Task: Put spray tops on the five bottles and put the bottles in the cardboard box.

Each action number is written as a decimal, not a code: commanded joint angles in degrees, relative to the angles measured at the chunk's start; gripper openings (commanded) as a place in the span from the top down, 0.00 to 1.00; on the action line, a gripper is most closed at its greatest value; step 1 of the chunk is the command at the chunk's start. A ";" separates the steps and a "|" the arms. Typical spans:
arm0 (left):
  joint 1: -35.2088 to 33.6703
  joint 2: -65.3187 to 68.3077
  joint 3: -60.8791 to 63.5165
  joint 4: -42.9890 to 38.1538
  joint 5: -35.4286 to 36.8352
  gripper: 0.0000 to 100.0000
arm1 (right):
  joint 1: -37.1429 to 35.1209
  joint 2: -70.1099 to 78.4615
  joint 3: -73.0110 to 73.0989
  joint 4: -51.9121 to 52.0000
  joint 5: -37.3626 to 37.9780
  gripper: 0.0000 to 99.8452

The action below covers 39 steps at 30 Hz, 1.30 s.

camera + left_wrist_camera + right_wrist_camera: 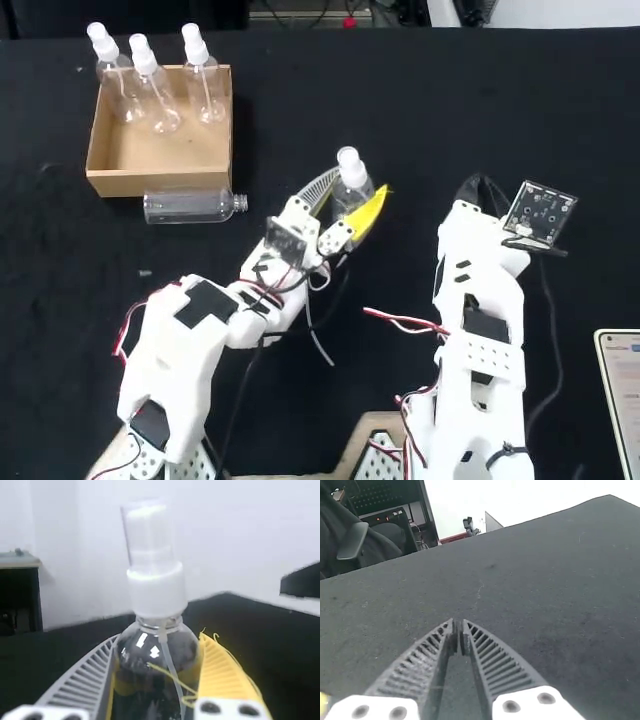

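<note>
Near the table's middle, seen from above, my left gripper clamps a capped bottle upright. The cardboard box, with three capped bottles standing inside, sits toward the far left corner, so that arm is the nearer one. An uncapped bottle lies flat just outside the box's near wall, parallel to it. From the left wrist, the spray top stands straight above the fingers, with a white wall behind. From the right wrist, my right gripper is pinched closed and empty over bare black table.
</note>
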 commanded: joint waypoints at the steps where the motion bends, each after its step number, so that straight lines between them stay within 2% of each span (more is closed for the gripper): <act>1: -1.71 -2.90 0.48 -8.44 -5.36 0.97 | -0.88 -1.27 -2.68 -1.49 -0.26 0.98; 9: -4.26 -3.25 2.59 -9.58 -7.03 0.97 | -4.04 -1.19 -2.33 -1.41 -0.18 0.98; 15: -4.26 -14.95 12.18 -8.18 -7.03 0.97 | -4.48 -1.27 -1.80 -1.41 -0.18 0.98; 22: -10.33 -36.66 20.00 13.63 -6.68 0.96 | -4.48 -1.27 -1.63 -1.41 -0.18 0.98; 27: -18.24 -48.44 18.68 31.65 -6.59 0.96 | -4.57 -1.27 -1.63 -1.41 -0.18 0.98; 30: -22.64 -52.13 15.78 39.30 -6.59 0.96 | -4.57 -1.27 -1.71 -1.41 -0.18 0.98; 33: -26.24 -53.45 13.41 43.60 -6.59 0.96 | -4.57 -1.27 -1.71 -1.41 -0.18 0.98; 39: -32.40 -53.45 10.95 44.04 -6.59 0.97 | -4.57 -1.27 -1.80 -1.41 -0.18 0.98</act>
